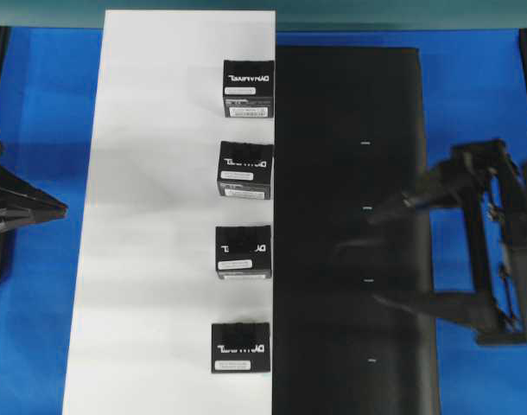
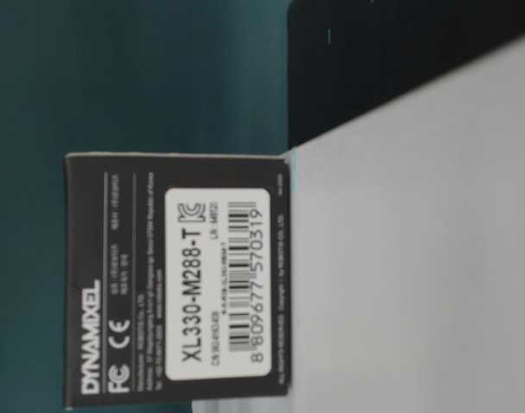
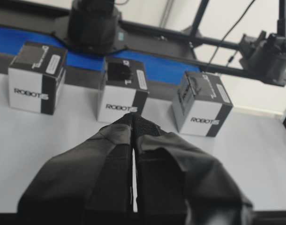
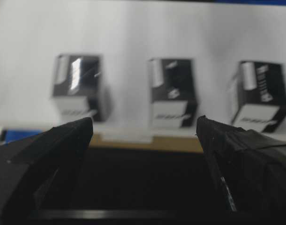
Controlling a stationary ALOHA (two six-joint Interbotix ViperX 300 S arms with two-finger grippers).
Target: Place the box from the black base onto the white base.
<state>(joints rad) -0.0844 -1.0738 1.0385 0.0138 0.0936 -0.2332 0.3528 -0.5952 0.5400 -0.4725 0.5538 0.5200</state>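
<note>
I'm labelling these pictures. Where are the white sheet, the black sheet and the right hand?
white sheet (image 1: pixel 151 216): overhead view, bare middle left of the boxes.
black sheet (image 1: pixel 333 130): overhead view, bare upper part.
right hand (image 4: pixel 144 127): right wrist view, the gap midway between its open fingertips.

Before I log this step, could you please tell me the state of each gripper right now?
Left gripper: shut, fingers pressed together, holding nothing.
Right gripper: open, fingers wide apart, holding nothing.
</note>
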